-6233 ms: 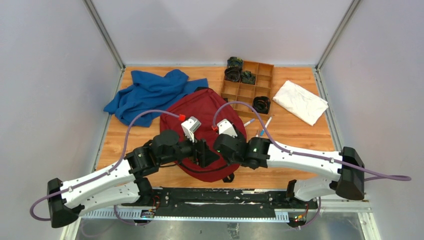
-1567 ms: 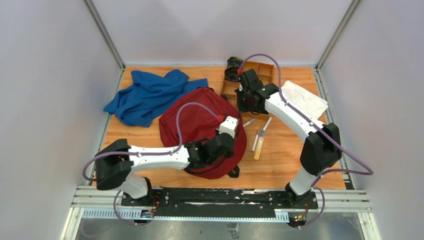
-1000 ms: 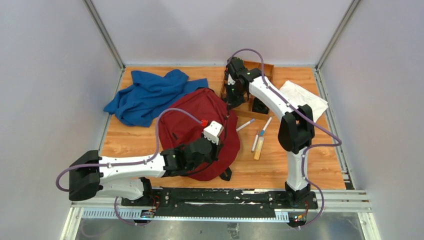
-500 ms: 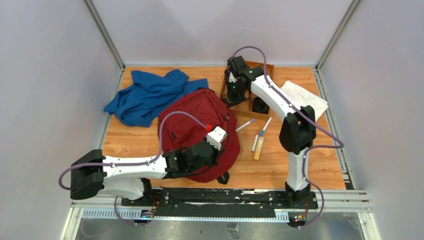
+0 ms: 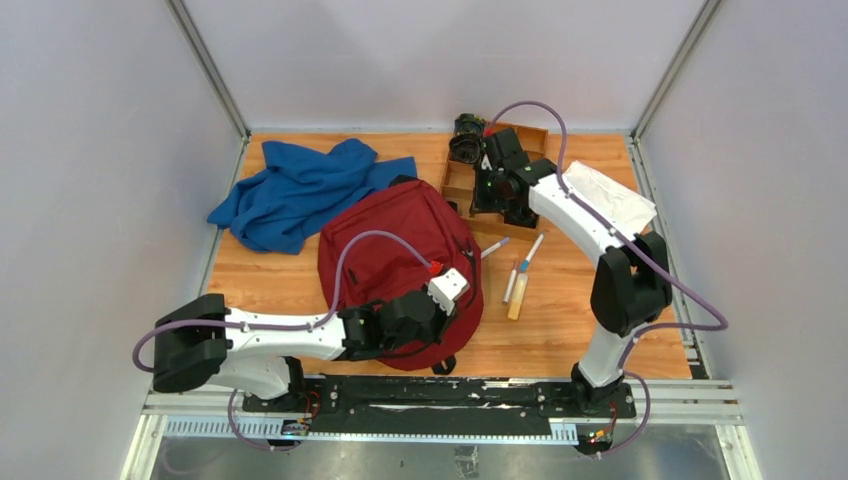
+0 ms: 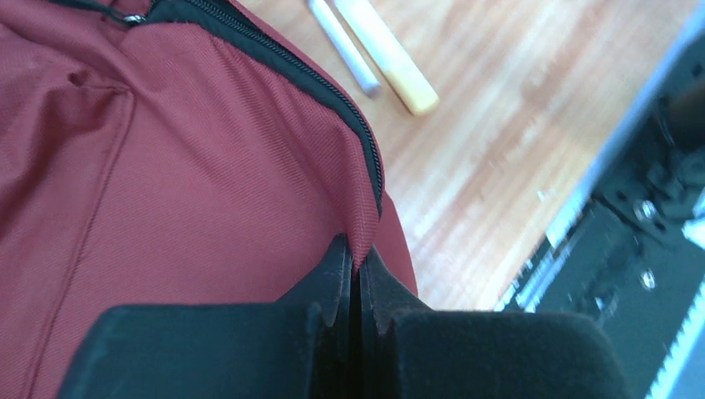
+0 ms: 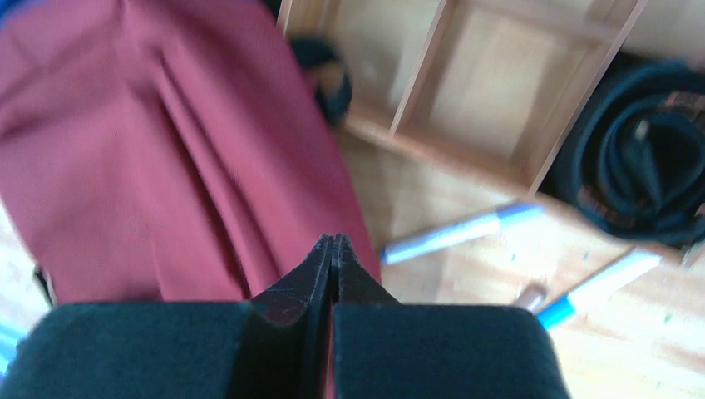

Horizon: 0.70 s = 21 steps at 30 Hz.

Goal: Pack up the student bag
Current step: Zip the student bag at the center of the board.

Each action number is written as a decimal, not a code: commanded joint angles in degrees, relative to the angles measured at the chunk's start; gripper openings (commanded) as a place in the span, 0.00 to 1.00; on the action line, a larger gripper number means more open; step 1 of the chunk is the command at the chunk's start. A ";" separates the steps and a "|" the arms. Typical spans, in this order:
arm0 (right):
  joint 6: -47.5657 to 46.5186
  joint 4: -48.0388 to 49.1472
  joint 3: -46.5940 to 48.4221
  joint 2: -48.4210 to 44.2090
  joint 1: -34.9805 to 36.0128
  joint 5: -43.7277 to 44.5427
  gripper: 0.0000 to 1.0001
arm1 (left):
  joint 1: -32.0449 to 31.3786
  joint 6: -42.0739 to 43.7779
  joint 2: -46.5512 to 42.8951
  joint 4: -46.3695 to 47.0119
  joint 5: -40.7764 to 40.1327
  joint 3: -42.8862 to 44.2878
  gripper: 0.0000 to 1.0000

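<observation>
The packing is judged to be at an early stage. The student bag [image 5: 392, 250] is seen in the middle of the top view, lying flat on the wooden table [image 5: 580, 320], and nothing can be seen inside it. Its black zipper is seen running along the edge in the left wrist view, but whether it is undone cannot be told. The things that might be packed are all found outside the bag. A blue cloth [image 5: 300, 190] is bunched at the upper left, touching the bag's far edge. A folded white cloth [image 5: 622, 196] is placed at the upper right. Several markers [image 5: 520, 272] are scattered just right of the bag. Black coiled straps [image 7: 636, 158] are kept in a compartment of the wooden tray [image 7: 422, 76] at the top centre. Opening the bag and loading these items are thought to be left to do.

The left gripper [image 6: 356, 273] is clamped on a fold of the bag's red fabric, just below the zipper line at the bag's lower right edge. The right gripper [image 7: 332, 246] is pressed fully together above the bag's upper right corner, near the tray. Nothing is seen between its fingertips, and contact with the bag cannot be made out.
</observation>
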 commanded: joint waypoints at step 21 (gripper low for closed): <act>1.83 2.40 -12.29 -9.65 4.81 5.90 0.47 | -2.79 -2.53 -5.96 0.68 7.76 -5.11 0.38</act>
